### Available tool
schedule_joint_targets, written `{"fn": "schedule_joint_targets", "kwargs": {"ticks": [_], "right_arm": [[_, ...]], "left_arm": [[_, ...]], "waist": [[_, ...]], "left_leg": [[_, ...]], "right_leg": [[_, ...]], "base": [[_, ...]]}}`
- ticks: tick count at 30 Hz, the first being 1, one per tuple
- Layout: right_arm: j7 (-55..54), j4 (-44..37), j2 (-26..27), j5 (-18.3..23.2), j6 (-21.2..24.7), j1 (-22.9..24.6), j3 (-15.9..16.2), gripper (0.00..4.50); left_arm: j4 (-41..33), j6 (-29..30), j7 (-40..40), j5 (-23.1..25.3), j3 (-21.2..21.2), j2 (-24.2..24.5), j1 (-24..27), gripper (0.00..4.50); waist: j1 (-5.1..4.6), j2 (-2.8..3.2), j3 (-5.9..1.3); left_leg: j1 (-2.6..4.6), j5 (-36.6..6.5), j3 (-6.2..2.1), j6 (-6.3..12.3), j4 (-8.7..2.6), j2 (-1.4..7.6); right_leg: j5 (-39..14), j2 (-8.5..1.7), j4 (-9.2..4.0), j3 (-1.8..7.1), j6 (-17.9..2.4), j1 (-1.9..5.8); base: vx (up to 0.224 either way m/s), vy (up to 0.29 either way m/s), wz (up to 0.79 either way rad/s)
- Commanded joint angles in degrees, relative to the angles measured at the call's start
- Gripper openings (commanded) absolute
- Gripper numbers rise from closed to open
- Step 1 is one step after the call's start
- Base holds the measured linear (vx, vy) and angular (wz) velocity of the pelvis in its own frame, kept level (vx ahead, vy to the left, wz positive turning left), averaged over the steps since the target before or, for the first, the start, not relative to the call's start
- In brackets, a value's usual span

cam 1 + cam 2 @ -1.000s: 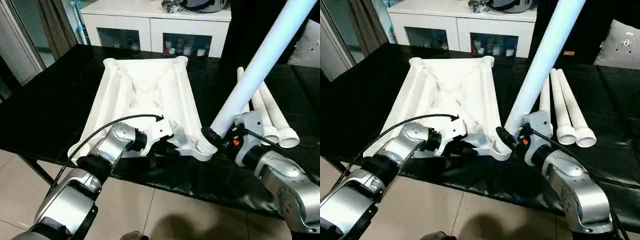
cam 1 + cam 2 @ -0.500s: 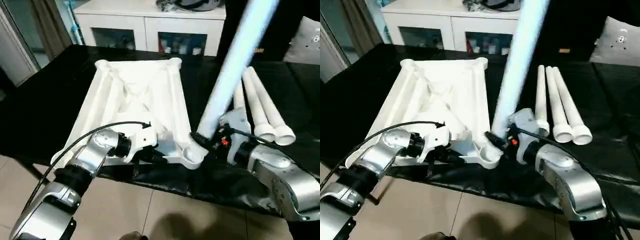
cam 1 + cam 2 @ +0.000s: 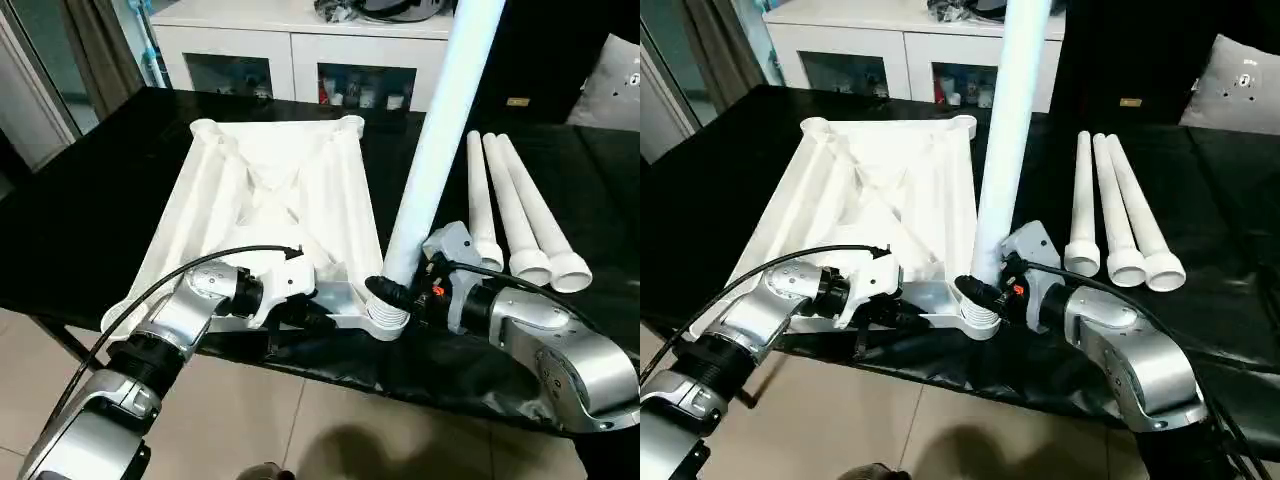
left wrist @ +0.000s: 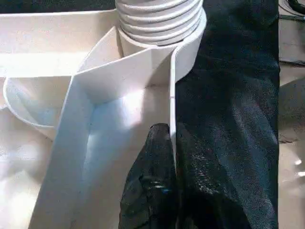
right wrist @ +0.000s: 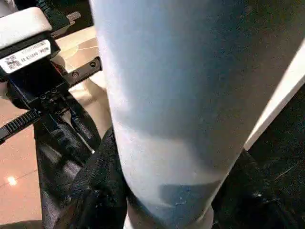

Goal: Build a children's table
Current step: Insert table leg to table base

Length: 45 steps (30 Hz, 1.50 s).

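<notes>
At the black-covered desk's [image 3: 90, 215] near edge, the left pincer [image 3: 318, 318] pinches the ribbed white plastic tabletop's [image 3: 270, 190] rim while the right pincer [image 3: 392, 296] clasps the long white tapered leg [image 3: 435, 150] upright in the corner socket [image 3: 387, 322]; a tilt could cross-thread it.

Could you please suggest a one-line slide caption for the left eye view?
Right gripper stands a white leg in the upturned tabletop's near corner socket while the left gripper pinches its rim.
</notes>
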Motion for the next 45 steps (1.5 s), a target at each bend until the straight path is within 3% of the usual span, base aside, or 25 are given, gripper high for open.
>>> {"fn": "schedule_joint_targets", "kwargs": {"ticks": [1, 20, 21, 22, 24, 29, 30, 37, 40, 45], "right_arm": [[0.3, 0.8, 0.2, 0.6, 1.3, -0.4, -0.1, 1.90], [1.8, 1.1, 0.5, 0.7, 1.3, -0.9, 0.8, 1.90], [1.9, 1.3, 0.5, 0.7, 1.1, -0.9, 0.8, 1.90], [2.0, 1.4, 0.4, 0.7, 0.9, -0.9, 0.7, 1.90], [2.1, 1.7, 0.5, 0.9, 0.5, -1.0, 0.1, 1.90], [2.8, 2.2, 0.3, 0.9, 0.0, -0.9, 0.0, 1.90], [3.4, 2.2, -0.1, 0.9, 0.1, -0.9, 0.4, 1.90], [5.3, 4.0, -0.8, -0.2, -0.8, -1.5, 2.2, 1.90], [4.8, 4.8, -0.4, -0.2, -1.1, -1.5, 1.8, 1.90], [3.3, 6.9, 1.3, 1.4, -1.7, 0.2, -1.8, 1.90]], "left_arm": [[-2.1, -0.1, 0.9, -1.2, 2.2, 0.1, -0.5, 0.00], [-4.6, 1.6, -0.4, -1.6, 2.6, 1.4, 0.2, 0.00], [-4.8, 1.7, -0.5, -1.6, 2.6, 1.5, 0.3, 0.00], [-4.9, 1.7, -0.6, -1.7, 2.6, 1.5, 0.3, 0.00], [-5.4, 2.0, -0.8, -1.8, 2.5, 1.5, 0.4, 0.00], [-6.5, 2.4, -1.5, -2.0, 2.2, 1.6, 0.8, 0.00], [-6.9, 2.4, -1.7, -1.9, 1.9, 1.6, 0.9, 0.00], [-8.4, 2.5, -1.9, -1.2, 0.9, 1.4, 1.0, 0.00], [-8.6, 2.5, -2.0, -1.1, 0.8, 1.4, 1.1, 0.00], [-8.2, 2.6, -1.6, -1.4, 1.5, 1.3, 1.1, 0.00]], "waist": [[0.31, -1.21, -3.52], [0.41, -0.95, -3.66], [0.40, -0.63, -3.67], [0.37, -0.74, -3.71], [0.50, -0.04, -3.73], [0.46, -0.27, -3.78], [0.43, -0.60, -3.79], [0.83, -0.44, -3.72], [0.88, -0.38, -3.75], [0.92, -0.15, -3.81]], "left_leg": [[1.54, -7.1, -3.35, 4.06, -4.00, 7.50], [1.45, -6.5, -3.38, 3.96, -3.84, 7.40], [1.47, -6.7, -3.45, 3.84, -3.84, 7.46], [1.47, -6.7, -3.46, 3.87, -3.82, 7.46], [1.47, -7.2, -3.62, 3.62, -3.82, 7.50], [1.57, -7.8, -3.61, 3.26, -3.89, 7.60], [1.56, -7.6, -3.55, 3.35, -3.93, 7.56], [1.63, -7.5, -3.47, 3.56, -3.79, 7.53], [1.60, -7.5, -3.46, 3.29, -3.75, 7.44], [1.70, -8.5, -3.60, 3.01, -3.91, 7.66]], "right_leg": [[-6.7, -9.67, -4.96, 4.93, -7.9, 2.07], [-2.1, -9.79, -4.53, 4.90, -9.3, 2.29], [-1.9, -9.76, -4.52, 4.88, -9.4, 2.29], [-1.6, -9.74, -4.51, 4.90, -9.4, 2.32], [-1.1, -9.77, -4.41, 4.86, -9.6, 2.35], [-0.4, -9.77, -4.36, 4.89, -10.2, 2.45], [0.0, -9.71, -4.28, 4.85, -10.4, 2.49], [-1.4, -9.66, -4.38, 4.84, -10.1, 2.33], [-1.3, -9.73, -4.39, 4.86, -10.3, 2.35], [-0.8, -9.76, -4.34, 4.85, -10.4, 2.30]], "base": [[0.000, 0.000, 0.00], [0.000, 0.000, 0.00], [0.000, 0.000, 0.00], [0.000, 0.000, 0.00], [0.000, 0.000, 0.00], [0.000, 0.000, 0.00], [0.000, 0.000, 0.00], [0.000, 0.000, 0.00], [0.000, 0.000, 0.00], [0.000, 0.000, 0.00]]}}
